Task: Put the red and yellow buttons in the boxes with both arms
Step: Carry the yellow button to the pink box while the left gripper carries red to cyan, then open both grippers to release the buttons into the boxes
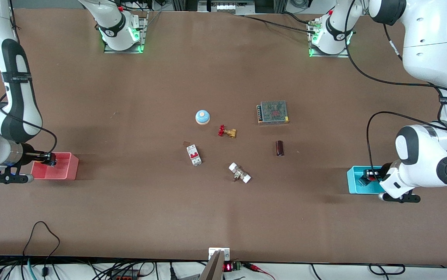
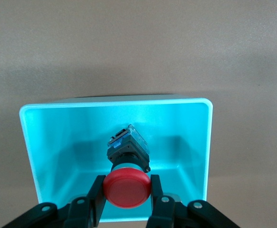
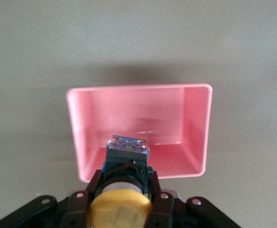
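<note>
No label, brand or number can be read with certainty on anything here.

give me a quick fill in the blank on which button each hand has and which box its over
1. The left hand grips the ____ button.
2. That hand is over the ____ box.
3. The right hand grips a button with a ____ cap.
4. The box under the right hand is ____.

Missing words: red; cyan; yellow; pink
</note>
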You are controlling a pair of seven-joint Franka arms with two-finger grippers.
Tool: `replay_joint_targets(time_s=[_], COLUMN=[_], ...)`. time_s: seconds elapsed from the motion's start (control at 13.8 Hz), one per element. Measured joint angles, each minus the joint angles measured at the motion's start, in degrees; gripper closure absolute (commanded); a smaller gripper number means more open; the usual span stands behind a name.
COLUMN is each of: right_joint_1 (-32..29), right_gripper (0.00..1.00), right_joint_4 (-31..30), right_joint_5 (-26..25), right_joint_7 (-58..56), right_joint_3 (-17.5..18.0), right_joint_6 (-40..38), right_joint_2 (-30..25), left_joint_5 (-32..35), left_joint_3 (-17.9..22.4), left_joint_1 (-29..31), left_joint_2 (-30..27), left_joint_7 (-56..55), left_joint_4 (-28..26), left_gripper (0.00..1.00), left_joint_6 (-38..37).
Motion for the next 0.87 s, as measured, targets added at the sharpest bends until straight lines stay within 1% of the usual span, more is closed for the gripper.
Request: replay_joint_targets(time_s=[0.07, 0.43, 0.58, 0.65, 0.72, 0.8, 0.87], right_joint_1=[-0.69, -1.47, -1.47, -1.47, -1.47, -1.48, -1.51], right_gripper=[0.91, 0.9, 0.9, 0.88, 0.87, 0.84, 0.5], right_joint_4=[0.14, 0.31, 0.35, 0.36, 0.36, 0.39, 0.39], right_joint_5=[0.0, 0.05, 0.07, 0.07, 0.07, 0.07, 0.07], right_joint_7=[-0.83, -1.72, -1.73, -1.83, -2.17, -2.84, -3.32], right_joint_3=[0.08, 0.51, 0.66, 0.72, 0.76, 0.77, 0.77], right_joint_6=[0.01, 0.94, 3.16, 3.88, 4.45, 4.86, 5.12], right_joint_2=[0.73, 3.17, 4.35, 4.85, 5.27, 5.64, 5.97], left_joint_5=[0.0, 0.0, 0.0, 0.0, 0.0, 0.0, 0.0], left_joint_3=[0.0, 0.01, 0.01, 0.01, 0.01, 0.01, 0.0], left_joint_1=[0.0, 0.0, -0.04, -0.09, -0.17, -0.26, -0.37], left_joint_2=[0.0, 0.01, 0.0, 0.0, -0.01, -0.03, -0.09], left_joint_7=[0.06, 0.29, 0.29, 0.29, 0.27, 0.27, 0.27], left_joint_4=[0.03, 0.44, 1.2, 1.68, 2.01, 2.31, 2.79], left_gripper=[0.34, 0.31, 0.25, 0.23, 0.16, 0.07, 0.01], left_joint_6=[0.03, 0.37, 0.59, 0.59, 0.59, 0.59, 0.64])
